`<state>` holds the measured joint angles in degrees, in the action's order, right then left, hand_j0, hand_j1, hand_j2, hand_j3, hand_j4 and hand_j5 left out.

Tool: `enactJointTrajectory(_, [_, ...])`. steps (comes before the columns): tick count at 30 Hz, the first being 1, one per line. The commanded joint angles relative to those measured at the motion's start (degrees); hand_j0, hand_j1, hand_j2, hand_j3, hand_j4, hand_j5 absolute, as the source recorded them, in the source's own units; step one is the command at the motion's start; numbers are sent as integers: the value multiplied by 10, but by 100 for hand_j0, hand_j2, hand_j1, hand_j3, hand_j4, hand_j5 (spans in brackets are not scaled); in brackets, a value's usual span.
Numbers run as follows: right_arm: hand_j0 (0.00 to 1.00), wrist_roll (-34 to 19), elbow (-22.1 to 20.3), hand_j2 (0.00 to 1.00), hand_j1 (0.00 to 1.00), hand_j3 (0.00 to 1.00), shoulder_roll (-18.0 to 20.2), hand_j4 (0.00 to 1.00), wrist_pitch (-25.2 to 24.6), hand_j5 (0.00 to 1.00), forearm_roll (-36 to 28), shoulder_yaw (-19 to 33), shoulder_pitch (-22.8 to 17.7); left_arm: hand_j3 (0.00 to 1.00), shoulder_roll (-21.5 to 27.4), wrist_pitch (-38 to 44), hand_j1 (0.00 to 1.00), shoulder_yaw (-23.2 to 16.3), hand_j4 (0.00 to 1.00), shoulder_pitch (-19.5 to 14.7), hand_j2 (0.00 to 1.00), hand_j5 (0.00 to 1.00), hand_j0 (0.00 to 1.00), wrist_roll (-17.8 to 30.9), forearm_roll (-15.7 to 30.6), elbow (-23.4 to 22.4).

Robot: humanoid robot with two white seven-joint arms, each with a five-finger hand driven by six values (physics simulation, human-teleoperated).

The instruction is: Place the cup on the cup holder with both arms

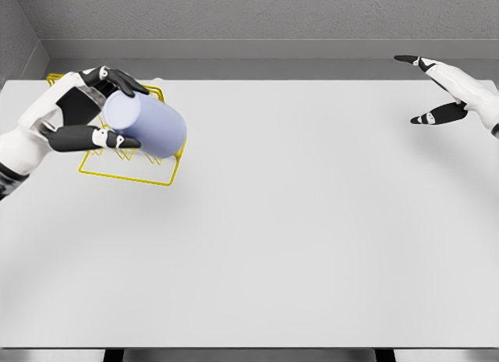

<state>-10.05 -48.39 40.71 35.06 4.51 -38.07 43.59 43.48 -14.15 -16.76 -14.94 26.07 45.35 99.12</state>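
**Cup held tilted over the wire holder at your far left**

Your left hand (pixel 93 112) comes in from the left edge and grips a pale lavender-blue cylindrical cup (pixel 148 125). Its dark fingers (pixel 117 81) wrap over the top of the cup, and the thumb presses along the underside. The cup is tipped well off upright, its open end pointing down and to the right, its closed end towards the palm.

Directly beneath and behind the cup you see the yellow wire-frame cup holder (pixel 129 175), standing on the white tabletop (pixel 296 237) near its far left corner. The cup overlaps the holder's frame in this view; you cannot tell whether the two are touching.

Your right hand (pixel 448 89) is well apart from all this, at the far right edge of the tabletop. Its fingers are spread and it holds nothing.
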Motion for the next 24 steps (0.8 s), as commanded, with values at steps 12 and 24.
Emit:
enactJointTrajectory(12, [100,0,0,100,100,100,6,100,-1,100,-4,1,0,38,16,3,38,0,38,-18,38,38,38,-1,3,-23])
enactJointTrajectory(24, [100,0,0,100,100,100,6,100,-1,100,-4,1,0,38,21,4,38,0,38,-25,38,38,38,-1,3,-60])
